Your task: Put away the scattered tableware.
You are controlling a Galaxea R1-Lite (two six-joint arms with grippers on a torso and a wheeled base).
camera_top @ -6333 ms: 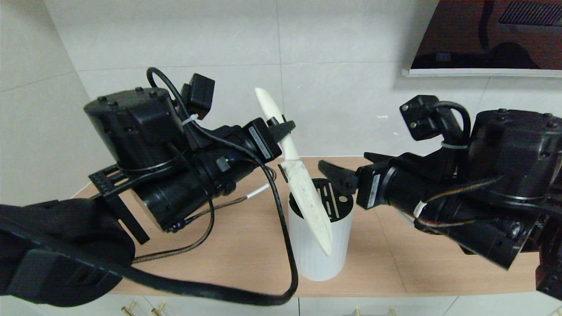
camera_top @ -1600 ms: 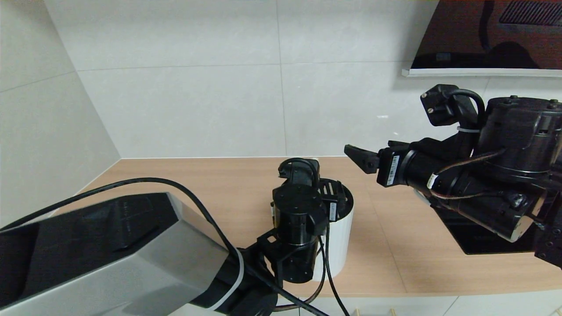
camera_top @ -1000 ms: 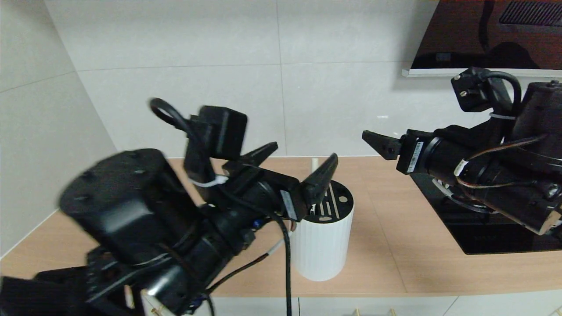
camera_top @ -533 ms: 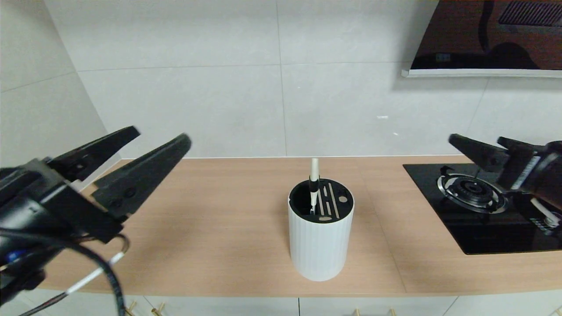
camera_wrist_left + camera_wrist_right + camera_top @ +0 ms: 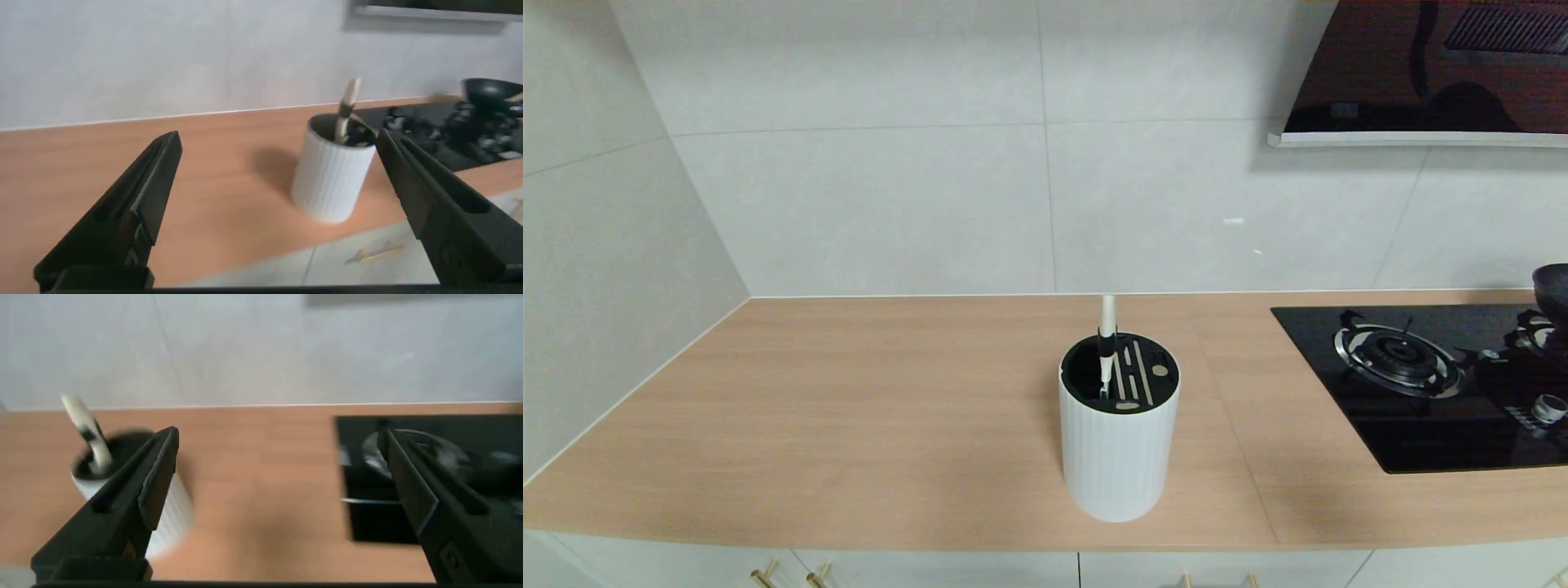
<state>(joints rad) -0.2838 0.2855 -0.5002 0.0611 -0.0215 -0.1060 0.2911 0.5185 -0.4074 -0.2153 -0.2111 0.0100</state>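
While the white ribbed holder (image 5: 1119,457) stands upright at the lower centre of the head view, near the front edge of the wooden countertop (image 5: 849,408), its round top is closed by a black slotted insert (image 5: 1135,371). One knife (image 5: 1107,314) sits in it, in the left part of the insert, with the narrow slots to its right showing nothing in them. The knife's blade is down inside the holder and cannot be seen. Its pale cream handle points up, with a dark band partway along it, and its long axis runs close to vertical. From the left wrist view the handle leans a little off upright.

Right of the holder and well apart from it, a black gas hob (image 5: 1421,384) is set into the countertop, with a dark pot (image 5: 1553,286) at the right edge of the frame. A dark range hood (image 5: 1429,73) fills the upper right corner.

The left gripper (image 5: 278,137) has its two black fingers (image 5: 122,220) spread wide and holds nothing. The right gripper (image 5: 279,434) is likewise spread wide and bare, away from the holder.
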